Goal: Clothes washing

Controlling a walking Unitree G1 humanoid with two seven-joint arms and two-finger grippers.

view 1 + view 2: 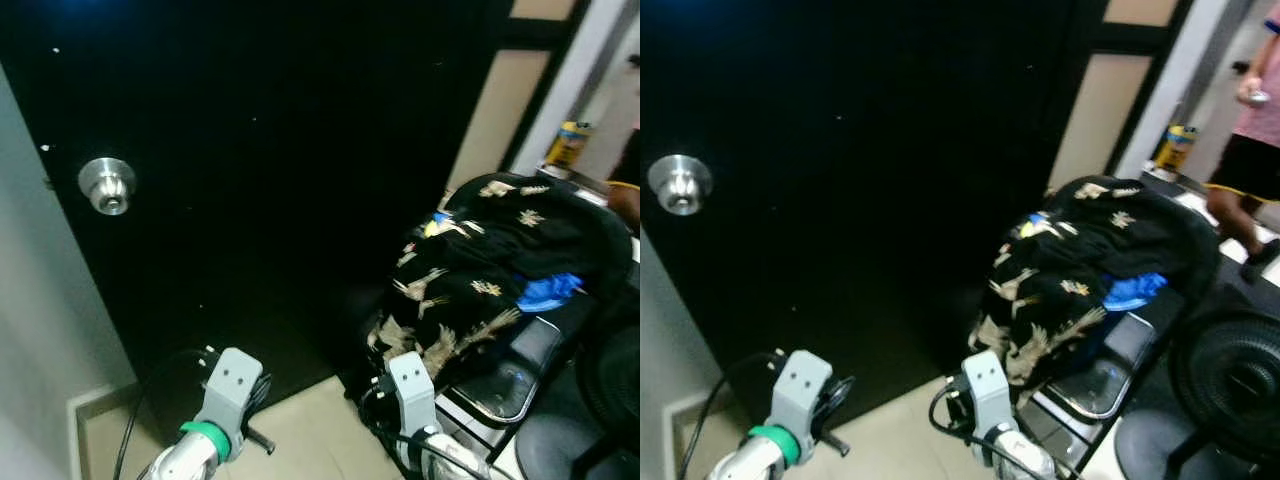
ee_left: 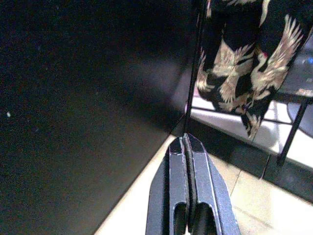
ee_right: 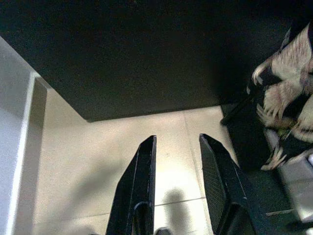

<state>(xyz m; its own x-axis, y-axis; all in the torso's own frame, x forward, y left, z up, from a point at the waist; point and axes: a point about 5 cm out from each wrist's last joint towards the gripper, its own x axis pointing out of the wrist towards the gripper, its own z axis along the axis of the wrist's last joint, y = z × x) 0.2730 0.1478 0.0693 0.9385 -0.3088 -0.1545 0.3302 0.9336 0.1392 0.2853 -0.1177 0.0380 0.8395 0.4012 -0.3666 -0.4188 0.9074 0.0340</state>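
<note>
A heap of clothes (image 1: pixel 480 270), black with pale crane prints, lies piled on a metal-framed stand to my right, and a blue cloth (image 1: pixel 548 291) is tucked into it. The printed fabric (image 2: pixel 244 68) hangs down over the stand's edge. My left arm (image 1: pixel 225 395) is held low in front of the black door, and my left gripper (image 2: pixel 186 139) is shut with nothing in it, pointing at the door's lower corner. My right arm (image 1: pixel 410 395) is low beside the heap. My right gripper (image 3: pixel 177 139) is open over the tiled floor, holding nothing.
A black door (image 1: pixel 280 180) with a silver knob (image 1: pixel 108 185) stands close ahead. A grey wall (image 1: pixel 40 330) is on the left. A black fan (image 1: pixel 1230 380) stands at the lower right. A person (image 1: pixel 1250 150) stands at the far right near a yellow can (image 1: pixel 567 143).
</note>
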